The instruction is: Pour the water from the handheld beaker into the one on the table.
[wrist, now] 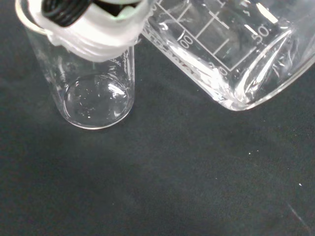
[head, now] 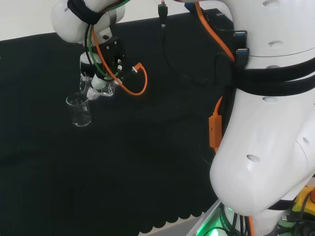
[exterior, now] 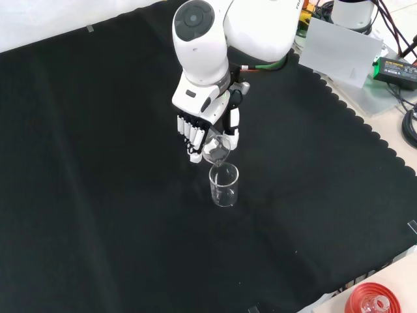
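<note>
- Over the middle of the tabletop (exterior: 98, 163), the hand (exterior: 202, 130) is gripping the held beaker (exterior: 217, 149), its fingers curled round the glass, and is tipping it toward the standing beaker (exterior: 223, 184).
- In the front view, the tilted beaker's lip is hanging just above the standing beaker's rim; in the head view the standing beaker (head: 79, 110) is sitting just left of and below the hand (head: 98, 81).
- To pour well, I judge the spout should be sitting over the middle of the open mouth below, not over its wall, and the tilt should be growing slowly so the stream is falling inside rather than running down the outer glass.
- Keeping the two rims apart seems wise, since a knock could be tipping the light standing beaker.
- In the wrist view, the held beaker (wrist: 231, 54) is looking clear, with white graduation marks and water pooling at its lower edge.
- The standing beaker (wrist: 93, 83) is upright, clear, and showing droplets or a little water at its base; how much is hard to tell.
</note>
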Controlling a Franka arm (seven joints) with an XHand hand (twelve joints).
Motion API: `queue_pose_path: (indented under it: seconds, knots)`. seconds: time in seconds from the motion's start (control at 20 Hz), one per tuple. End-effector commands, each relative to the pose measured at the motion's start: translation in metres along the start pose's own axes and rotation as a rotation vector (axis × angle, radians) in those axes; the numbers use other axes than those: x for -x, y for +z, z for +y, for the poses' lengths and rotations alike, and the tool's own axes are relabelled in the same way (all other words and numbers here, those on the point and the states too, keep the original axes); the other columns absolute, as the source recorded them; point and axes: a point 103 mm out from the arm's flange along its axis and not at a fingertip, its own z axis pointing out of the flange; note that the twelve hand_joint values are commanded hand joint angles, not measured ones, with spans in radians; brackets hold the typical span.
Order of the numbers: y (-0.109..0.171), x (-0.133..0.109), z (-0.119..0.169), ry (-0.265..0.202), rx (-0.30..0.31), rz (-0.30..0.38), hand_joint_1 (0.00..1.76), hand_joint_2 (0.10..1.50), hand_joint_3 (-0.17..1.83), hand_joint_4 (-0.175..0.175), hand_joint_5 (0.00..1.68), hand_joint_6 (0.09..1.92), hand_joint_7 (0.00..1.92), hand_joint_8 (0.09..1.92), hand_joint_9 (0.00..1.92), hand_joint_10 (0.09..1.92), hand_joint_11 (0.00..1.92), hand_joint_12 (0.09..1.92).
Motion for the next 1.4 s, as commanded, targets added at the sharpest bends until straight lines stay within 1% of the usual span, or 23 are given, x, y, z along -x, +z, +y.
queue_pose_path:
  seconds: [0.05, 1.05, 1.4]
  knots:
    - [-0.002, -0.003, 0.001, -0.003, -0.02, -0.028, 1.32, 1.02, -0.17, -0.175, 1.44, 0.2, 1.55, 0.09, 1.46, 0.12, 1.18, 0.84]
    - [-0.012, -0.012, -0.002, -0.009, -0.064, -0.134, 1.32, 1.02, -0.17, -0.175, 1.44, 0.19, 1.55, 0.09, 1.46, 0.12, 1.19, 0.84]
    - [-0.012, -0.016, -0.001, -0.006, -0.096, -0.173, 1.32, 1.02, -0.17, -0.175, 1.44, 0.19, 1.55, 0.09, 1.46, 0.12, 1.2, 0.83]
